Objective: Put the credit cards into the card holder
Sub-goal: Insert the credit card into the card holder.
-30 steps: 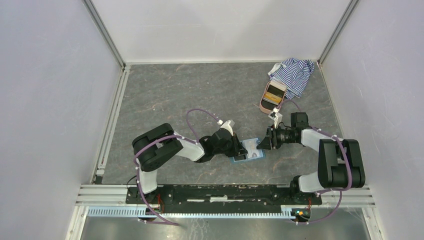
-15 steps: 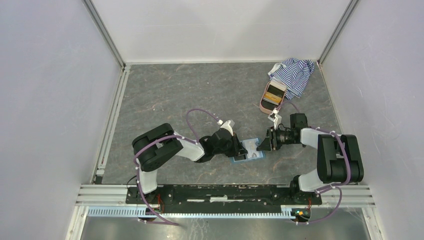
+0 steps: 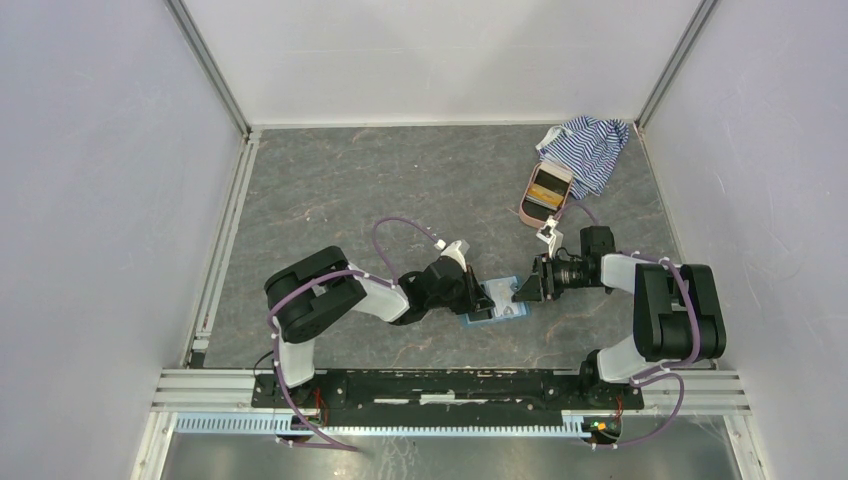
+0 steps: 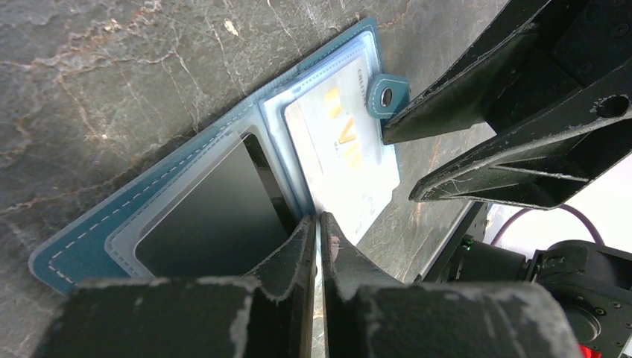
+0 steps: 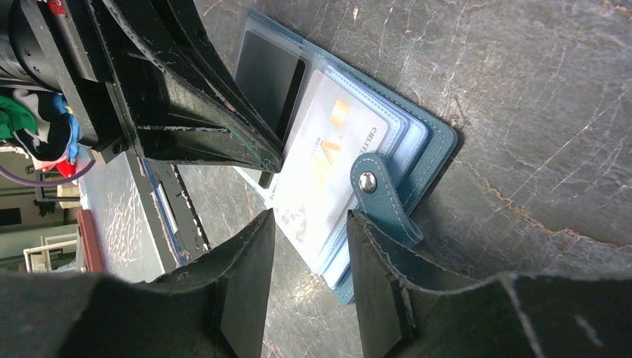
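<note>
Left tool (image 4: pixel 317 221): fingers pressed almost together, with only a thin slit between them. The tips bear on the holder (image 4: pixel 63 265) at the middle of one long edge, by the fold. Whether a clear sleeve leaf is caught in the slit cannot be told.

Right tool (image 5: pixel 311 220): fingers spread, pinching nothing. It reaches in low from the right, at the right end of that same long edge.

Holder: teal, lying open and flat on the surface (image 3: pixel 380 190), near its middle and toward the near side, between the two tools. Clear sleeves face up.

Dark card (image 4: pixel 212 212): seated in the sleeve of the left half, just beside the left tool tips.

Pale card (image 4: pixel 335 145): gold lettering, lies over the right half. One end sticks out past the long edge, and that end lies by the left tool's tips.

Tab (image 4: pixel 387 93): folded over the right half, snap up, its end against one finger of the right tool.

Pink case (image 3: pixel 528 207): far right on the surface, well apart from the holder, with something tan-gold inside. A striped cloth (image 3: pixel 590 140) touches its far side
</note>
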`<state>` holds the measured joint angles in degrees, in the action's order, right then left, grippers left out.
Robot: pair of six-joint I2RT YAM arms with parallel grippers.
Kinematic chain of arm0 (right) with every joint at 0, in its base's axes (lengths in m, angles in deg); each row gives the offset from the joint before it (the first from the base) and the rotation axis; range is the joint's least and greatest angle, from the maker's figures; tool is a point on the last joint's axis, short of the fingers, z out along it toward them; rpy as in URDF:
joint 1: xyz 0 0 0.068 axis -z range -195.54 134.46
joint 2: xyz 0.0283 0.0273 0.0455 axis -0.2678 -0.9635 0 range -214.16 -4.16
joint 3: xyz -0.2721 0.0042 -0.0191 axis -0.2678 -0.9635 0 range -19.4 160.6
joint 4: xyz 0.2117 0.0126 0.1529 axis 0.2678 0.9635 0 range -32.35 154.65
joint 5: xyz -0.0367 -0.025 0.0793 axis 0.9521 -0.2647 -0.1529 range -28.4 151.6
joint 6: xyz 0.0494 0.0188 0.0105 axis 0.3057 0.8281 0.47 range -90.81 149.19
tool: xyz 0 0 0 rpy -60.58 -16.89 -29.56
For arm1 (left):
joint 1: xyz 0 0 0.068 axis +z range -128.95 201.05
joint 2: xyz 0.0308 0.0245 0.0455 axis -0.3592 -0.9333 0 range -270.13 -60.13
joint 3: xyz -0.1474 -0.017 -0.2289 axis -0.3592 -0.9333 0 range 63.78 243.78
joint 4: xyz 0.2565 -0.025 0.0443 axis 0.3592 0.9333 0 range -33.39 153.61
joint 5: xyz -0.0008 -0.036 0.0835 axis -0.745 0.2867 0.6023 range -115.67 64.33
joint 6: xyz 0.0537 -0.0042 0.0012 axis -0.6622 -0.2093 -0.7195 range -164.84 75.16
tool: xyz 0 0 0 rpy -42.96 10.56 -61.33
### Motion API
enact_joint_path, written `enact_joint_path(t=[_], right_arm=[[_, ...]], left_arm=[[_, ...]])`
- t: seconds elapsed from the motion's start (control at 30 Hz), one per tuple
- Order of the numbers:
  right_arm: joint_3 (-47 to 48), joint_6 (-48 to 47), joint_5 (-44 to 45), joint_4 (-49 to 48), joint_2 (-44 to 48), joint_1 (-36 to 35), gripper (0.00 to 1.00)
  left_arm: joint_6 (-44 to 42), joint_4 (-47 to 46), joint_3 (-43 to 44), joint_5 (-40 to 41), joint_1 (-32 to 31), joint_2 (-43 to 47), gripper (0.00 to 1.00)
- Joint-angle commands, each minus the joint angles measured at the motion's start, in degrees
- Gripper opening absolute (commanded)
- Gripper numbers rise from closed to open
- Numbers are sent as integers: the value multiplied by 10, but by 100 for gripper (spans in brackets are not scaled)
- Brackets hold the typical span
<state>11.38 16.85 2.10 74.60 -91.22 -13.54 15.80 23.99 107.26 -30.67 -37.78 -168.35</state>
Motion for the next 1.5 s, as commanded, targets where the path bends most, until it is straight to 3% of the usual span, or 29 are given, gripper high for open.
enact_joint_path(t=[0.0, 0.13, 0.87, 1.47], right_arm=[[3, -21, 2, 10, -8, -3, 47], [2, -25, -50, 11, 2, -3, 46], [-2, -8, -146, -7, 8, -4, 45], [-4, 9, -165, -33, -4, -40, 44]], left_arm=[[6, 53, 5, -2, -5, -31, 10], [7, 53, 5, -1, -5, -33, 10], [7, 52, 3, -2, -4, -25, 12], [11, 52, -5, 0, -4, -11, 14]])
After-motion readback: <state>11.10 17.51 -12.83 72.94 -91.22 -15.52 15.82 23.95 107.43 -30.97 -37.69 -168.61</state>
